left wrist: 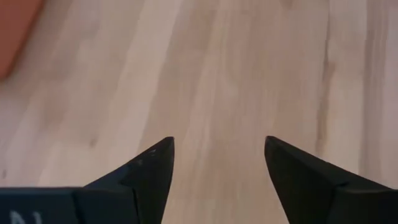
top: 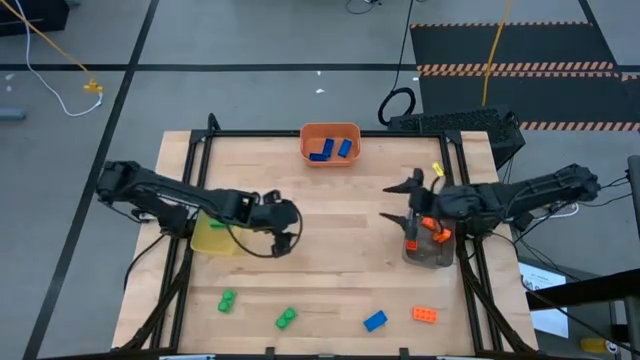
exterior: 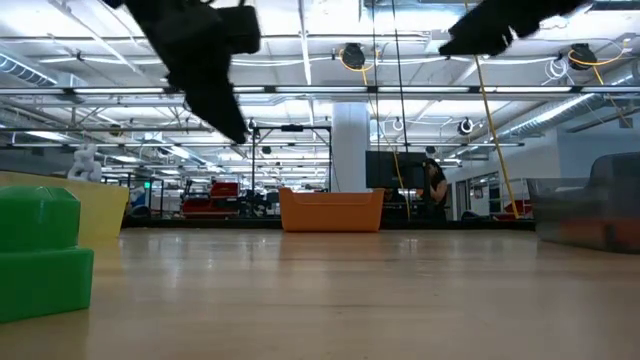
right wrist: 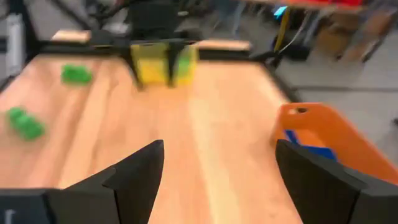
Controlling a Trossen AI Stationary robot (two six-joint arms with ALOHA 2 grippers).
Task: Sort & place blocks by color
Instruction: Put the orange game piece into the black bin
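Four loose blocks lie flat near the table's near edge: two green blocks (top: 227, 300) (top: 286, 318), a blue block (top: 375, 320) and an orange block (top: 426, 314). More blue blocks (top: 330, 149) lie in the orange bin, and orange blocks (top: 432, 230) in the grey bin. My left gripper (top: 290, 226) (left wrist: 219, 146) is open and empty, above bare wood just right of the yellow bin. My right gripper (top: 404, 200) (right wrist: 217, 155) is also open and empty, beside the grey bin and pointing toward the table's left. The right wrist view shows the green blocks (right wrist: 78, 74) (right wrist: 25, 122).
The orange bin (top: 330, 132) stands at the far edge's middle, the yellow bin (top: 210, 238) on the left under my left arm, and the grey bin (top: 428, 255) on the right. A dark frame borders the table. Bare wood lies between the two grippers.
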